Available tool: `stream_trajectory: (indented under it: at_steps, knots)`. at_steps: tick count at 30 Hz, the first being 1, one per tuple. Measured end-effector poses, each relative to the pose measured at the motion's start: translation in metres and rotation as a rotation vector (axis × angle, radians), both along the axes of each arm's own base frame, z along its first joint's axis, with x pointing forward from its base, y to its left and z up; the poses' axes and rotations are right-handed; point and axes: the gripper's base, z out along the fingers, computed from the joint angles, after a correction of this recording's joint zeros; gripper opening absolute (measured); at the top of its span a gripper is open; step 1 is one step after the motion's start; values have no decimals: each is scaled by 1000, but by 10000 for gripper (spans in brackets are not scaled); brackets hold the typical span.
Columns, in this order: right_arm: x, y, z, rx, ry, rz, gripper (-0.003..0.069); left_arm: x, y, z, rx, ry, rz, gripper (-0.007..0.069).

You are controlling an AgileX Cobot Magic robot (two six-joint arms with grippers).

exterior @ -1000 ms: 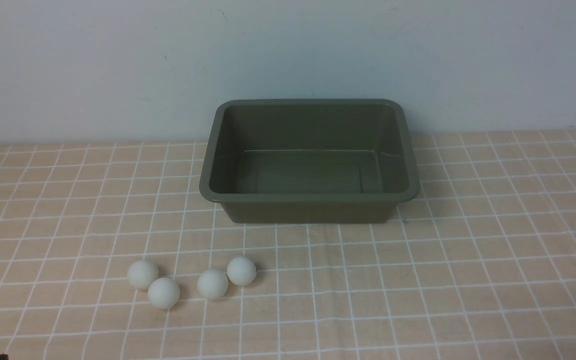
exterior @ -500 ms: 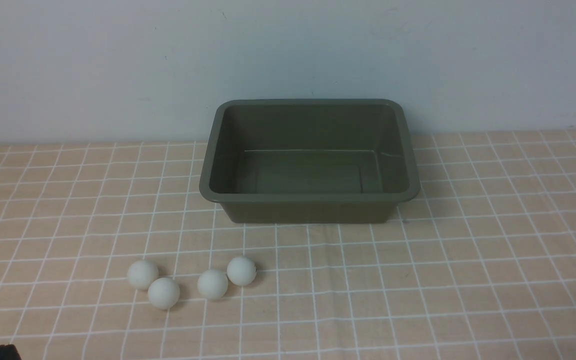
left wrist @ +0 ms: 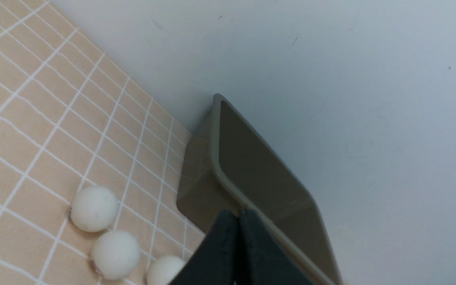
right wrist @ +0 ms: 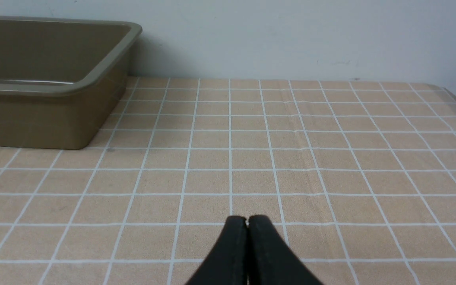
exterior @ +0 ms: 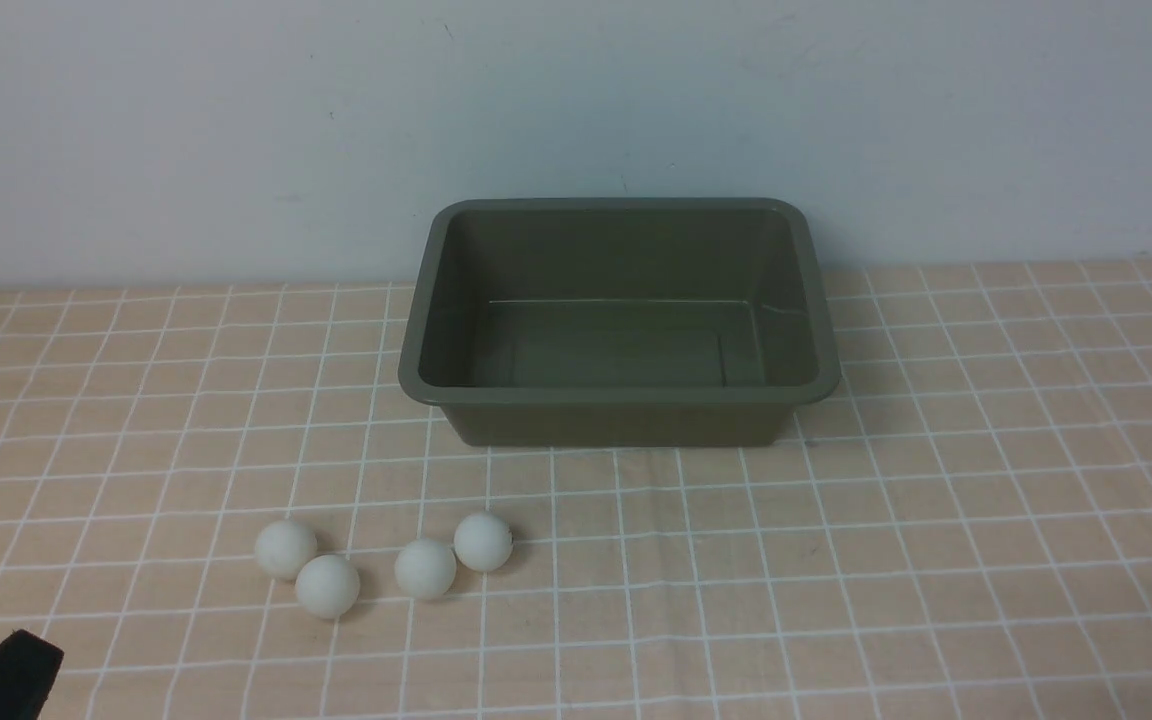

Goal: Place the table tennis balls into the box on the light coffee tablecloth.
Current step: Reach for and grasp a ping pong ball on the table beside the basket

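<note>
On the peach-tan gridded tablecloth (exterior: 936, 520), an olive-green rectangular plastic box (exterior: 616, 396) sits mouth upward, long axis left to right. Four small white plastic balls (exterior: 425, 569) lie in a loose left-right row nearer the robot, apart from it. Left gripper (left wrist: 238, 215) and right gripper (right wrist: 247, 219) each have fingers pressed together, empty.

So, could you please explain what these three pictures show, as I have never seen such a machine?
This is a robot with two arms. The wide picture comes from a camera between its arms, looking forward; the other two come from cameras on its wrists. The black wedges there are the left gripper and right gripper, both closed, holding nothing. On the checked tablecloth stand an empty green box and, nearer the robot on its left, four white table tennis balls.
</note>
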Motion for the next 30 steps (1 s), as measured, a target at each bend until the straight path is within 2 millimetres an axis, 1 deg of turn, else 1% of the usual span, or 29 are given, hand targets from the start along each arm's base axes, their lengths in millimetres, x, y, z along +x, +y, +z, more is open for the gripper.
stream_trajectory:
  at_steps: [5,9,11,12,13,14,15,16,18,19,20,21,22,24,27,28,29,30]
  knots:
    - [0,0,0,0,0,0,-16,0,0,2,-98,-8,6,-69]
    - [0,0,0,0,0,0,-16,0,2,3,-143,-18,20,-69]
    - [0,0,0,0,0,0,-16,0,3,4,-149,-29,37,-69]
    - [0,0,0,0,0,0,-16,1,5,6,-118,-47,57,-69]
    - [0,0,0,0,0,0,-16,0,6,10,-71,-68,69,-69]
    - [0,0,0,0,0,0,-16,-1,7,19,22,-107,78,-69]
    - [0,0,0,0,0,0,-16,-1,7,21,61,-116,80,-69]
    - [0,0,0,0,0,0,-16,-6,7,41,222,-190,89,-69]
    - [0,0,0,0,0,0,-16,-12,5,64,431,-267,90,-69]
    - [0,0,0,0,0,0,-16,-18,2,82,606,-323,81,-69]
    - [0,0,0,0,0,0,-16,-19,2,84,628,-331,80,-69]
    - [0,0,0,0,0,0,-16,-25,-1,96,749,-367,63,-69]
    - [0,0,0,0,0,0,-16,-28,-4,104,826,-386,39,-69]
    - [0,0,0,0,0,0,-16,-27,-11,115,931,-381,-49,-69]
    - [0,0,0,0,0,0,-16,-14,-19,118,968,-301,-200,-69]
    - [0,0,0,0,0,0,-16,-13,-19,118,967,-293,-211,-69]
    - [0,0,0,0,0,0,-16,0,-23,117,955,-216,-299,-69]
    - [0,0,0,0,0,0,-16,5,-24,116,946,-187,-325,-69]
